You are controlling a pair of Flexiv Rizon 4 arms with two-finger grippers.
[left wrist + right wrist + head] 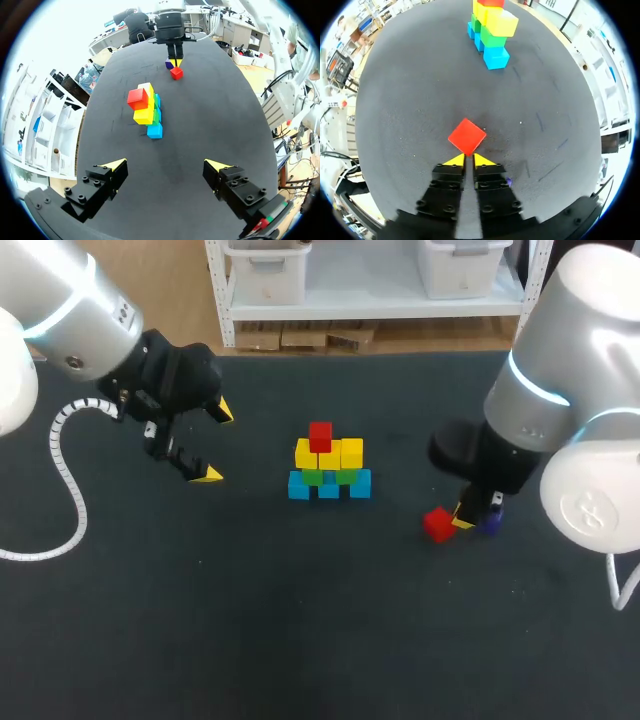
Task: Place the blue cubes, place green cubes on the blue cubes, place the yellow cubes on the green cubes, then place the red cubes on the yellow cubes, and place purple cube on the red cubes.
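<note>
Stack (328, 465) is sitting mid-table: blue cubes (360, 484) at the base, then green cubes (312, 477), yellow cubes (351, 452), and one red cube (320, 436) topping it. Right of the stack, right gripper (469, 160) is staying low, fingers pressed together. Loose red cube (467, 136) is lying just ahead of its tips. Purple cube (490, 524) is mostly hidden beside it, possibly touching. Left of the stack, left gripper (215, 442) is hanging with fingers spread wide, gripping nothing.

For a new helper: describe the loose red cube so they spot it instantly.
Find the central cube stack, then look toward my right arm. The loose red cube lies on the table ahead of the right gripper; the other red cube tops the stack.
</note>
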